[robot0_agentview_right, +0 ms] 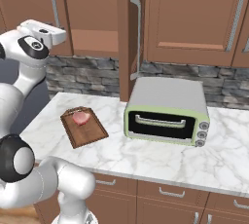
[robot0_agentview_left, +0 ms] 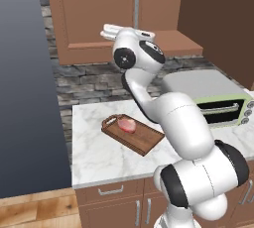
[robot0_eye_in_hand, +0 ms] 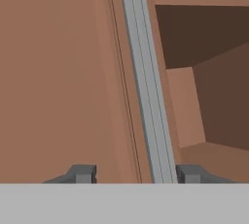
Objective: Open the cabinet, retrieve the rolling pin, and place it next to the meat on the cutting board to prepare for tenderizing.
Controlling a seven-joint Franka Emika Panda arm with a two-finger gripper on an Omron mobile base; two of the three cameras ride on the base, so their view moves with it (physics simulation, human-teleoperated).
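Gripper (robot0_eye_in_hand: 136,174) spread wide, astride silver handle (robot0_eye_in_hand: 146,82) of cabinet (robot0_eye_in_hand: 58,72) left door; right door swung open. No legible writing.

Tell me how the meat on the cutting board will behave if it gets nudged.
The meat looks flat and low, so it would probably slide, not roll or tip. The cutting board has no raised rim to stop it. Being raw-looking, it may be soft and slippery.
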